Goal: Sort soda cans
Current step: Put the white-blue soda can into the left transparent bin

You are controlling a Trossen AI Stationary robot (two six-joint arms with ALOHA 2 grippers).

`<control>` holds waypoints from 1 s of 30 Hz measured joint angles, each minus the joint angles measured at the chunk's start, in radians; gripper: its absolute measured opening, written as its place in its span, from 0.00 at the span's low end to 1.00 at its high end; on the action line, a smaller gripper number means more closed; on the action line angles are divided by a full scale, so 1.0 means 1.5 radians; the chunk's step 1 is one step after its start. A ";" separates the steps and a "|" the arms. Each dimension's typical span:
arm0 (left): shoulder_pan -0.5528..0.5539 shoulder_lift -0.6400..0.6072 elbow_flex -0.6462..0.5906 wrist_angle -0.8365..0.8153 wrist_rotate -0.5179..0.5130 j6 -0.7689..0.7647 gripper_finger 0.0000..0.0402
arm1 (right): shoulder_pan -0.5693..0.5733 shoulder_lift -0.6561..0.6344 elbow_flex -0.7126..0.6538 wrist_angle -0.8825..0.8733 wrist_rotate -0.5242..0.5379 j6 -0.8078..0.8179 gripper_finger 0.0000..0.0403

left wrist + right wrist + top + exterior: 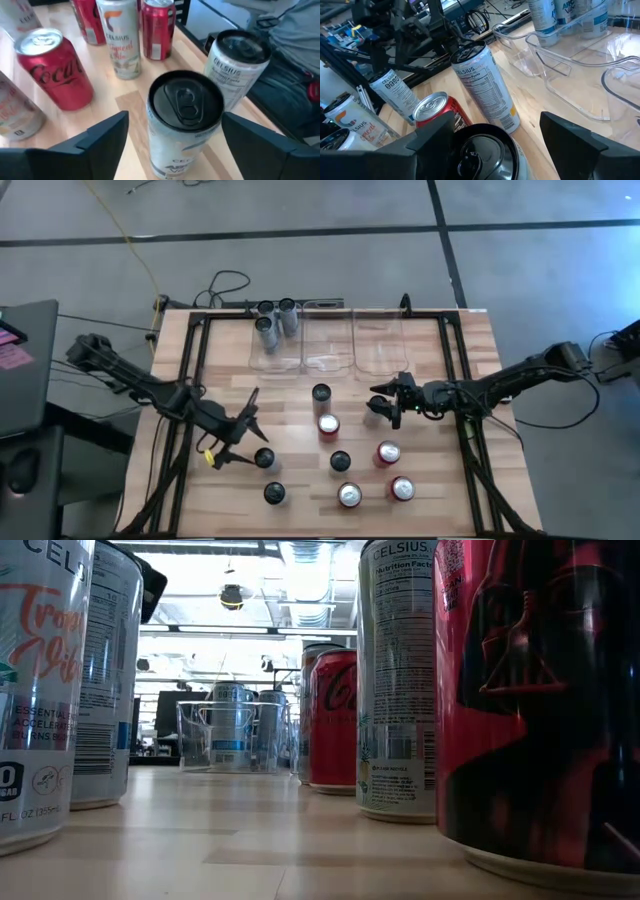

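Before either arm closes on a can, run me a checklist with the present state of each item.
1. Left gripper open: ok.
2. Dark-topped can between the left fingers: not yet, it stands upright ahead of them.
3. Right gripper open astride its black-lidded can: ok.
4. Red can clear of the right fingers: cannot tell, it stands very close.
5. Leftmost bin has room beside its three silver cans: ok.
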 joint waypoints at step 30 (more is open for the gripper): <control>0.000 0.170 0.001 0.163 0.036 0.032 0.84 | 0.000 0.000 0.000 0.002 0.000 0.001 0.78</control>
